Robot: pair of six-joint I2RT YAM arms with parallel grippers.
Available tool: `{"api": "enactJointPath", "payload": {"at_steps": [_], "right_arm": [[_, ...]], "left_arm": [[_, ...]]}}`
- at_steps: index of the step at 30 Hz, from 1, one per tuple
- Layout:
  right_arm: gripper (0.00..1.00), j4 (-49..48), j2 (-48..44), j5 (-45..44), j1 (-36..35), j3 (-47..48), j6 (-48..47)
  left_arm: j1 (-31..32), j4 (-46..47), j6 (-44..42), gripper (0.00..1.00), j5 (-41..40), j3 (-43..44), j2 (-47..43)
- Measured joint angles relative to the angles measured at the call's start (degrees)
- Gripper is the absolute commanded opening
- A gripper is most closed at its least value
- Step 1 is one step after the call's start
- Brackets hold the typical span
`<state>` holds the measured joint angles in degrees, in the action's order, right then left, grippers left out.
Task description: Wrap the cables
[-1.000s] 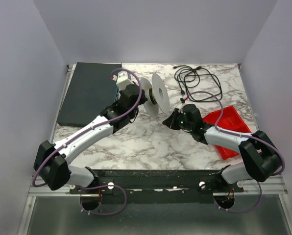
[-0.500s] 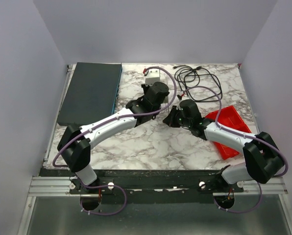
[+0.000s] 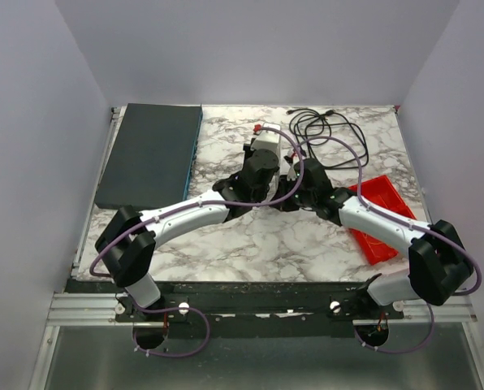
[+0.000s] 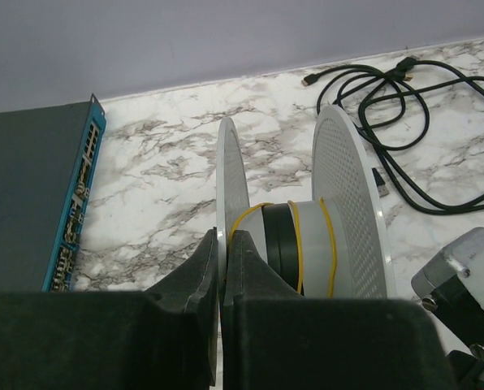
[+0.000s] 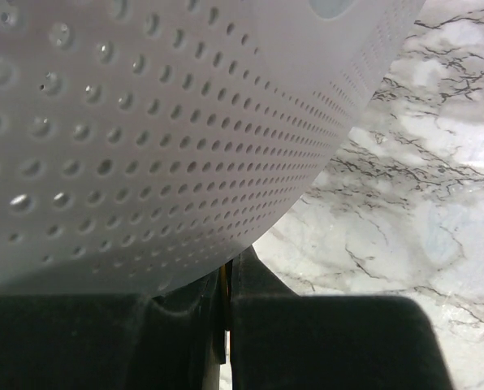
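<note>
Swung in from the left a second ago, my left arm (image 3: 181, 218) now meets the right arm (image 3: 376, 218) mid-table. I judge the left is steadying the spool (image 4: 343, 203) for winding: the left gripper (image 4: 223, 244) pinches one flange, the right gripper (image 5: 226, 280) nips a yellow cable beside the perforated flange, and the yellow cables (image 4: 297, 248) circle the hub.

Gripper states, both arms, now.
Left gripper: closed on the spool, at one flange's rim.
Right gripper: closed on a yellow cable.

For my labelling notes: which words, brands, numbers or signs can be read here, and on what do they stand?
No text can be read.
The blue strip on the dark box bears small marks, too small to read.
The white spool shows only holes, no print.
</note>
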<state>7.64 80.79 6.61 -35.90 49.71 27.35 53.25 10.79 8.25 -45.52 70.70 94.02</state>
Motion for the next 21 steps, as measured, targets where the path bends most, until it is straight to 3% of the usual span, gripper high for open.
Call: {"api": "enactJointPath", "payload": {"at_steps": [13,21], "right_arm": [[0.01,2.5,-0.6,6.2,0.0,2.1,-1.0],[0.05,1.7,-3.5,6.6,-0.1,-0.5,0.2]], "left_arm": [[0.2,7.4,-6.2,0.0,3.1,-5.6,-4.1],[-1.1,-3.3,2.1,0.0,4.5,-2.0,-4.0]]}}
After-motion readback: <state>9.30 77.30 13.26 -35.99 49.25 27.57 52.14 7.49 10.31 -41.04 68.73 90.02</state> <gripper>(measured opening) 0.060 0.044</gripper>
